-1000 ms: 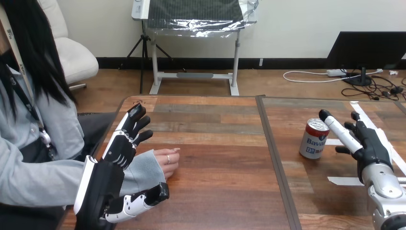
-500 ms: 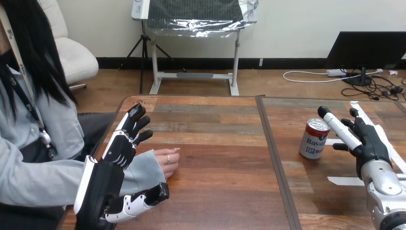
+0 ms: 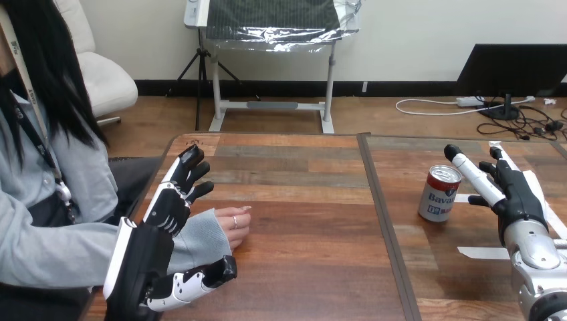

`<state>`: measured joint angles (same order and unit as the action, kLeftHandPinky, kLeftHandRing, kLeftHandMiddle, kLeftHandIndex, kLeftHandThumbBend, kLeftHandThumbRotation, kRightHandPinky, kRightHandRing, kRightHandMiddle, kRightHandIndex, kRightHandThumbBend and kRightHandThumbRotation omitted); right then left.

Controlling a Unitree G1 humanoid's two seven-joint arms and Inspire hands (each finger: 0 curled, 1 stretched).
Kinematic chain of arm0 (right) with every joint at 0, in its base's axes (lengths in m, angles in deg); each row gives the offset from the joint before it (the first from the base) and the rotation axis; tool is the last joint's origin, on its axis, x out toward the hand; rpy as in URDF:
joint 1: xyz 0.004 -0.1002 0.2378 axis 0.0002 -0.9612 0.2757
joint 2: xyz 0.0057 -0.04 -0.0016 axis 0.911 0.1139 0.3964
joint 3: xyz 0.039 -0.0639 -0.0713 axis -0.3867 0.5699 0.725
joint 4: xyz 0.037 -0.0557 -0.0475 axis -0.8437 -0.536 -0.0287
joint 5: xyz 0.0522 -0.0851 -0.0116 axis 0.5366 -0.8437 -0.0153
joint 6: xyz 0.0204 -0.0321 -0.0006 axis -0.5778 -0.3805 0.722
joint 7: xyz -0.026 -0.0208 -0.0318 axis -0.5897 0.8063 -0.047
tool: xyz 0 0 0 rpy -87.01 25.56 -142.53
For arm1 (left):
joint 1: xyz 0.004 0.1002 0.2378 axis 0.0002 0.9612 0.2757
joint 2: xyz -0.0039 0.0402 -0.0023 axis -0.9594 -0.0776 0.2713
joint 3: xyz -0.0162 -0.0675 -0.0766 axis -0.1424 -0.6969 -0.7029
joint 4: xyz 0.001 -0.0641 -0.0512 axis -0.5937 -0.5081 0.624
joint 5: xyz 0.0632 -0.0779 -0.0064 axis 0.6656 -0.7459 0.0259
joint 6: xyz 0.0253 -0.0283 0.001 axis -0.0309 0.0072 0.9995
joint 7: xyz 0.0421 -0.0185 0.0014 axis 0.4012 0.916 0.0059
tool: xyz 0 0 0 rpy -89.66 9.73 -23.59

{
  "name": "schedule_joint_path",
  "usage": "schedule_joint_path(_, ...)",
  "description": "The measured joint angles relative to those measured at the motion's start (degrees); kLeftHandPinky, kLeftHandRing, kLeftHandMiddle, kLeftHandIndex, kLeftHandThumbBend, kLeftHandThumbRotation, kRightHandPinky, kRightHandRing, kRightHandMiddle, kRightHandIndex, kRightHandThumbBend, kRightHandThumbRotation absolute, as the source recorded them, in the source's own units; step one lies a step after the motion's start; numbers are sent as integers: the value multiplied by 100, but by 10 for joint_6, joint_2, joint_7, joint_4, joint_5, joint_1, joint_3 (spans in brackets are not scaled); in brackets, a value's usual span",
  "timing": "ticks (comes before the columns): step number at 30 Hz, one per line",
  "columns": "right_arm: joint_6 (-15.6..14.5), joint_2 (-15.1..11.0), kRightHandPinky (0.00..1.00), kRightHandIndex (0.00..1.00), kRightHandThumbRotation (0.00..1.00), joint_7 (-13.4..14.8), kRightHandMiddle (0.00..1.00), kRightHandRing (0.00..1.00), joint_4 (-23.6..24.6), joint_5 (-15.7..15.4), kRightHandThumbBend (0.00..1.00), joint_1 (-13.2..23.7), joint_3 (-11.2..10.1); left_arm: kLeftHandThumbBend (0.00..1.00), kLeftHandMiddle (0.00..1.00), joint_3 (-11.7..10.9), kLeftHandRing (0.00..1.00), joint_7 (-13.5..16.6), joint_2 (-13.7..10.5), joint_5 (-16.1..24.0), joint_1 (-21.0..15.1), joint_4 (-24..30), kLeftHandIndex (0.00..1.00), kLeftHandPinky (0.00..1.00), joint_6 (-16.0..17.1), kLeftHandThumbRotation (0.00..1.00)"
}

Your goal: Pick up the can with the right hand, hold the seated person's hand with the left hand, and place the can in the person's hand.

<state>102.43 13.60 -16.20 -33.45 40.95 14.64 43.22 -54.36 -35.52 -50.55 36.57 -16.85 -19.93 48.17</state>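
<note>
Status: can [image 3: 439,195] stands upright on the right half of the table [image 3: 301,200], not yet gripped. Our right hand [image 3: 511,194] is just right of it, fingers wide and straight. One finger runs along the can's far side; we can't tell if it touches. Our left hand [image 3: 167,210] straddles the sleeve [image 3: 200,237], fingers far side, thumb near side, nothing closed. The person's hand [image 3: 234,227] rests on the table just beyond. For the grasp, we'd slide left until palm meets can wall, then curl evenly at mid-height so it doesn't tip.
</note>
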Motion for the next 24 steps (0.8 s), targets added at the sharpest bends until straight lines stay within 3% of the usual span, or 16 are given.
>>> schedule_joint_path(15, -1, 0, 74, 100, 67, 7, 94, 86, 0, -6, 100, 1, 6, 100, 94, 0, 92, -1, 0, 0, 0, 0, 93, 85, 0, 54)
schedule_joint_path(20, -3, 0, 60, 100, 67, 4, 84, 75, 0, -4, 100, 1, 5, 100, 95, 0, 92, -1, 0, 0, 1, 0, 93, 85, 0, 54)
schedule_joint_path(24, -4, 0, 55, 100, 68, 4, 81, 71, 0, -5, 100, 2, 6, 100, 95, 0, 93, -1, 0, -1, 2, 0, 93, 85, 0, 54)
